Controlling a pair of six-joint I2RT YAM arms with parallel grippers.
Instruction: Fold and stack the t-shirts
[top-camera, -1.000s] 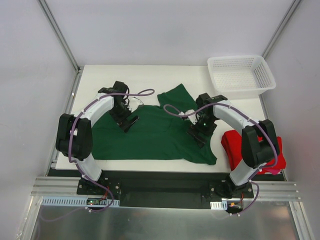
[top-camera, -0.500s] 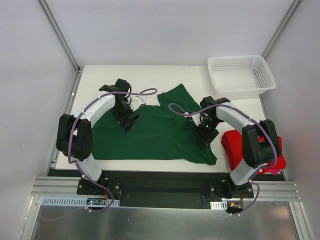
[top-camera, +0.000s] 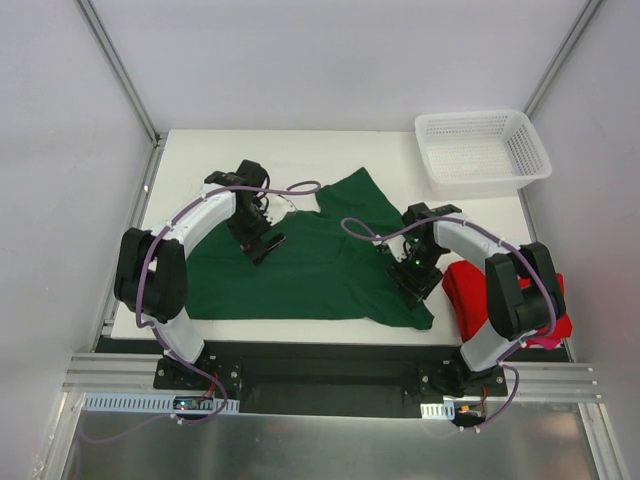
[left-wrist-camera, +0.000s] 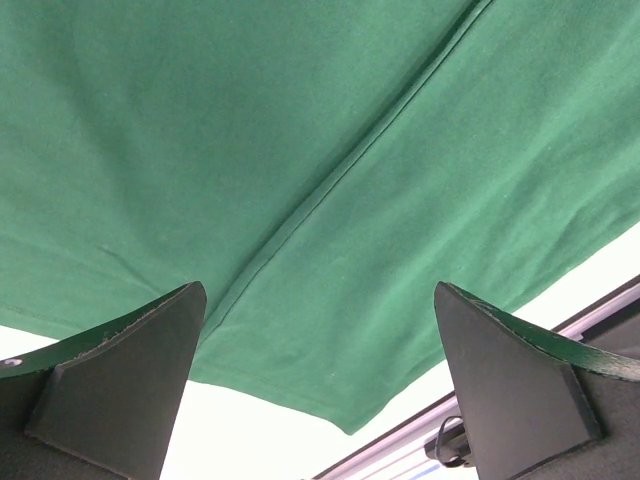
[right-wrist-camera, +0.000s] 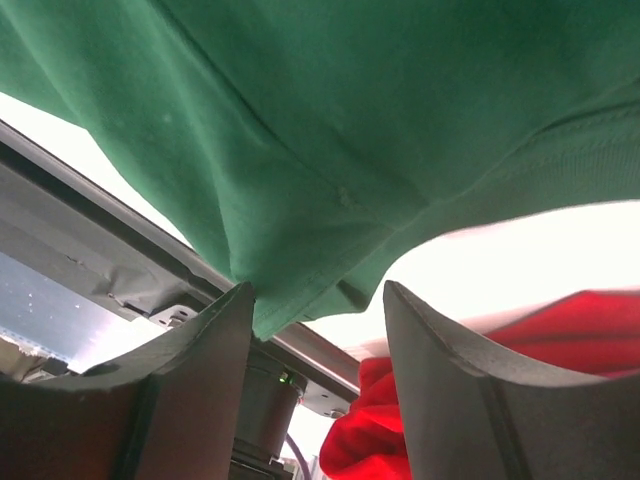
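Green t-shirt (top-camera: 300, 270): lies spread mostly flat over the middle of the bench (top-camera: 250, 145), body running from the left part toward the near right. One sleeve points to the far edge and another flap reaches the near edge. Single-layer knit, seams and hem visible in both wrist views. Judged light, limp and not fragile. It will drape and drag rather than hold shape, so a one-point lift would bunch it. Best holds are probably the stitched hem and the sleeve or shoulder seams, where the cloth is doubled and less apt to slip from the pads. It should be taken at two well-separated points so that the fold line stays straight. Red t-shirt (top-camera: 462, 285): bunched in a heap at the near right corner, just beside the green flap, partly hidden by the right arm. Same soft cloth, and it will need spreading before any fold. Right claw (right-wrist-camera: 315, 290): low over the right edge of the green shirt. Fingers (right-wrist-camera: 190, 380) stand part-way in, with a sagging bit of green hem between them. Cannot tell whether the pinch is made. Left claw (top-camera: 262, 243): spread fully wide over the far left part of the green shirt, a seam line running between its fingers, nothing held. White mesh basket (top-camera: 535, 160): far right corner, well apart from both shirts.
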